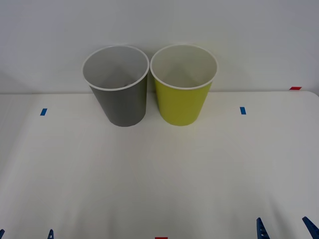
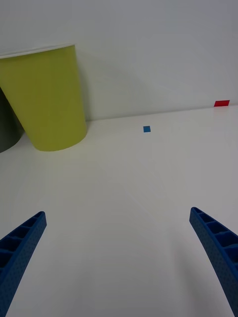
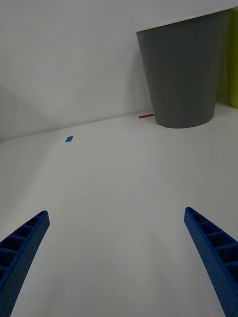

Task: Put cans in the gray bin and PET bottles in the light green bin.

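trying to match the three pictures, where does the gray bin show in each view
Front view: gray bin stands at the table's far edge, left of centre, touching the light green bin.
Left wrist view: upper right, whole side wall.
Right wrist view: a dark sliver at the left edge.
Shared landmark: the light green bin beside it.
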Robot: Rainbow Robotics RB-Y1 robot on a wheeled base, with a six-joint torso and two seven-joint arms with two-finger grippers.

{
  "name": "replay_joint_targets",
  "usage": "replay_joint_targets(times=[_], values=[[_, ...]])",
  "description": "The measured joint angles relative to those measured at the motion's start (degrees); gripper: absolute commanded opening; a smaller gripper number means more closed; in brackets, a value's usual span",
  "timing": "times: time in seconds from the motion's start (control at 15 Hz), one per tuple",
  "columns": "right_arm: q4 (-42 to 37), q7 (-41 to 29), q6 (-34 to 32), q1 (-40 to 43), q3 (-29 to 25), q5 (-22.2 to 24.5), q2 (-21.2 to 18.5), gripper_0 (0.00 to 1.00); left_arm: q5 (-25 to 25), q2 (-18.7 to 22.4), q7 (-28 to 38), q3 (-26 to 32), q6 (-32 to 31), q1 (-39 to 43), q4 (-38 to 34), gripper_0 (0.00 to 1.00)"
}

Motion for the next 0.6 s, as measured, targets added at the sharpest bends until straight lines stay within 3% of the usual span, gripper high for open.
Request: replay_joint_targets(times=[0.6], values=[[0.0, 0.0, 0.0, 0.0, 0.0, 0.0, 0.0, 1.0, 0.0, 0.0, 0.0, 0.0, 0.0, 0.0, 0.0, 0.92]])
